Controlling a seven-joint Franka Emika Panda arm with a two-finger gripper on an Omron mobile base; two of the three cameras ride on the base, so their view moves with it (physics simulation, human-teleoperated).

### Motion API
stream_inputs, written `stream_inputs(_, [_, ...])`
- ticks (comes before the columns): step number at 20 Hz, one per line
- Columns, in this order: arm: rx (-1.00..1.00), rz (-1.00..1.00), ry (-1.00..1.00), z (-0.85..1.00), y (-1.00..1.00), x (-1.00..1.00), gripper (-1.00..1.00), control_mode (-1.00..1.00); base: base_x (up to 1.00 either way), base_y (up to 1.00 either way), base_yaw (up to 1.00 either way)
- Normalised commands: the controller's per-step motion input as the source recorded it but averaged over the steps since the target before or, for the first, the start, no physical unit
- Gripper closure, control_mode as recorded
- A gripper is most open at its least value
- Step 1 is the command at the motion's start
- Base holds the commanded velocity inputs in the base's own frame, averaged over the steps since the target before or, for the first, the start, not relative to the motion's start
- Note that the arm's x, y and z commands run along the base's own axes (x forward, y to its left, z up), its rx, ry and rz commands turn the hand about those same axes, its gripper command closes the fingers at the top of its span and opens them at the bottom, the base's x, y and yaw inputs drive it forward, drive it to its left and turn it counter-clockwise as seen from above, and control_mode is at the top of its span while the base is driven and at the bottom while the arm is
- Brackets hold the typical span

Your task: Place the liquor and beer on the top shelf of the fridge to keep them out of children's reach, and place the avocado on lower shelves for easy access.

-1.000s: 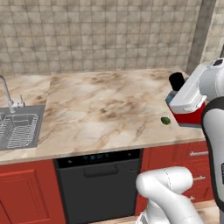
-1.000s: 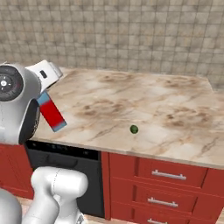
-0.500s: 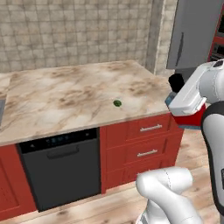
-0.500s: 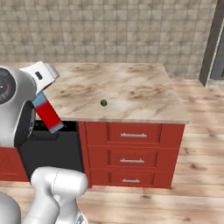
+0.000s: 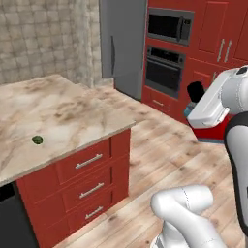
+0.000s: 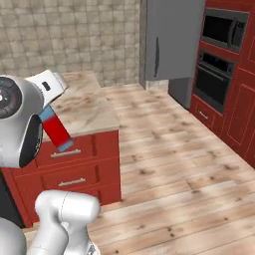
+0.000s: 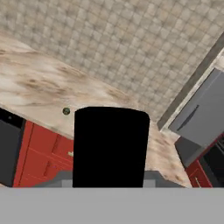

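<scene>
My gripper (image 5: 201,99) is clamped on the liquor (image 6: 56,130): squat, flat-sided blue glass bottle, red label wrapped round the body, held tilted against my white hand. In the right base view the blue glass and red label hang below the hand, in front of the red drawer fronts at the counter's end. In the left base view the round black cap (image 5: 195,90) sticks out past the hand, with a strip of red label under it. In the hand view the cap is a wide matte black cylinder right in front of the lens, blocking my fingertips. The avocado (image 5: 37,140) is a small dark-green bumpy oval lying alone on the marble countertop (image 5: 72,109), near its front edge and well back from the corner; in the hand view it is a tiny green dot just left of the cap. The countertop is a glossy beige slab with brown veining over red drawers with slim metal bar handles. The fridge (image 5: 123,46) stands tall across the plank wood floor, flat grey door closed, dark vertical handle, next to red cabinetry housing a black microwave (image 5: 170,25) and a black oven (image 5: 164,71). The wall behind the counter is small square beige tile.
</scene>
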Motion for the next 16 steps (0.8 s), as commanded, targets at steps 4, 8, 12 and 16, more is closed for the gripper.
stream_inputs(4, [0.0,0.0,0.0,0.0,0.0,0.0,1.0,1.0,0.59,-0.79,-0.49])
stream_inputs(8, [0.0,0.0,0.0,0.0,0.0,0.0,1.0,1.0,0.79,-0.66,-0.42])
stream_inputs(12, [0.0,0.0,0.0,0.0,0.0,0.0,1.0,1.0,0.96,-0.3,-0.16])
stream_inputs(16, [0.0,0.0,0.0,0.0,0.0,0.0,1.0,1.0,1.0,0.0,0.29])
